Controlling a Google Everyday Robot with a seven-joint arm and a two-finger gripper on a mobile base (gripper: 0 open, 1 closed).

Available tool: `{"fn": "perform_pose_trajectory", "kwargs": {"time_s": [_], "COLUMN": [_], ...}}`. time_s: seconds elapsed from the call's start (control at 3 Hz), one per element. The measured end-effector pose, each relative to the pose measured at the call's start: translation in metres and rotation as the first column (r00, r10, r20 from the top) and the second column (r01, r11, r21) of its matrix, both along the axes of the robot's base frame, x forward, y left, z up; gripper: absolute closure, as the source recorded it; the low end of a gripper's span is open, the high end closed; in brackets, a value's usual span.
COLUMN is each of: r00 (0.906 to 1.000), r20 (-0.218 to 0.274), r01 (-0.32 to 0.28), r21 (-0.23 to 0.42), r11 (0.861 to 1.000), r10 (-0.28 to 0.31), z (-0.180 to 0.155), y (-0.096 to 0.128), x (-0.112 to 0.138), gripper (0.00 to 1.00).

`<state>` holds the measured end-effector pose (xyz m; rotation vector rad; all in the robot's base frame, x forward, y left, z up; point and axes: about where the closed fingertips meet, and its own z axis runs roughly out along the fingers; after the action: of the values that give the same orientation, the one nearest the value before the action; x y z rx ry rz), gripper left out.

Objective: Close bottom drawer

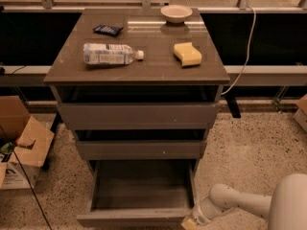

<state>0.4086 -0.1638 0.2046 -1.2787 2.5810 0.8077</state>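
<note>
The bottom drawer point(136, 218) of the grey-brown cabinet stands pulled far out, empty inside, its slim front panel near the bottom edge of the view. The two drawers above it, the top one point(139, 116) and the middle one point(139, 149), stick out only slightly. My gripper point(189, 223) is at the bottom right, at the right end of the bottom drawer's front panel, on the end of my white arm point(240, 202). The gripper is just above the bottom edge of the view.
On the cabinet top point(144, 71) lie a plastic bottle point(111, 53), a yellow sponge point(187, 54), a dark packet point(108, 29) and a bowl point(176, 13). A cardboard box point(21, 145) stands on the floor at left. A white cable point(247, 47) hangs at right.
</note>
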Motion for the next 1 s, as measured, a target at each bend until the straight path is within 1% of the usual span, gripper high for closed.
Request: {"fn": "perform_pose_trajectory", "kwargs": {"time_s": [0.33,0.67,1.0], "r00": [0.9999,0.9999,0.9983], "r20": [-0.002,-0.002,0.048], "r01": [0.014,0.014,0.034], "r21": [0.028,0.028,0.008], "r11": [1.0,1.0,0.999], "r10": [-0.014,-0.014,-0.035], "z": [-0.014,-0.014,-0.027], "y": [0.006,0.006,0.019], "x": [0.013,0.013,0.034], "gripper": [1.0,1.0,1.0]}}
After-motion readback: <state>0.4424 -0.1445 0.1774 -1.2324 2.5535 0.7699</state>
